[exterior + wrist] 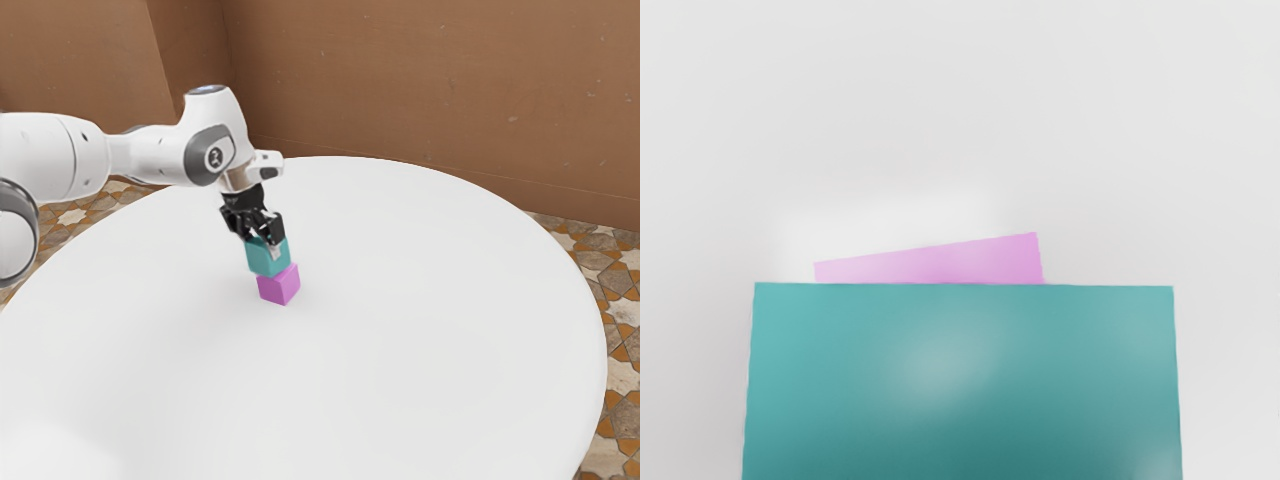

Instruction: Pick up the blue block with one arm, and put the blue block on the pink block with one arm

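A teal-blue block sits right above the pink block near the middle of the round white table; I cannot tell whether the two touch. My gripper reaches down from the exterior view's upper left, its black fingers clasping the blue block's upper part from two sides. In the wrist view the blue block looms large under my hand, and a strip of the pink block peeks out beyond its far edge.
The table's rim curves away on the exterior view's right. Patterned floor tiles and brown walls lie beyond it.
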Motion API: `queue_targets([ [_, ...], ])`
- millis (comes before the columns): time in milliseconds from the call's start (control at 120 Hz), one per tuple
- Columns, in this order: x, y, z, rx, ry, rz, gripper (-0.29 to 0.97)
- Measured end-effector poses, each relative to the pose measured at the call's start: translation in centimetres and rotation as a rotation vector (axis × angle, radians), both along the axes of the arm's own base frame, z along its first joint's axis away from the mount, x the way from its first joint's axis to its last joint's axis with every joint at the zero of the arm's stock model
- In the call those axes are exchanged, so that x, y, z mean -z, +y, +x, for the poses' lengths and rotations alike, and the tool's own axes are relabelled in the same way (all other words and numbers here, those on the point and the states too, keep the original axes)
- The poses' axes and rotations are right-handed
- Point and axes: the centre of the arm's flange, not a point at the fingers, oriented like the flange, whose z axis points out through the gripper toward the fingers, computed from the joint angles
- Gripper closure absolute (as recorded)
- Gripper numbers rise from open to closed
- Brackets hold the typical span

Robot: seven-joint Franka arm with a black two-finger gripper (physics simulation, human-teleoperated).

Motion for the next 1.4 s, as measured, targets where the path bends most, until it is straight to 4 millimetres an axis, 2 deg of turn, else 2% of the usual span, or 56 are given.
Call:
queue_targets([
  [183,-0.3,0.3,0.4,-0.017,-0.036,-0.001,0.29],
  [367,-0.4,-0.5,0.6,-0.014,-0.054,-0.002,0.29],
  [650,-0.1,0.4,0.5,-0.034,-0.064,-0.002,0.29],
  [850,0.3,-0.4,-0.2,-0.030,-0.062,-0.002,0.29],
  [1025,-0.2,-0.2,-1.3,-0.035,-0.066,0.007,0.29],
  [1400,-0.2,-0.4,-1.5,-0.049,-0.084,0.001,0.29],
])
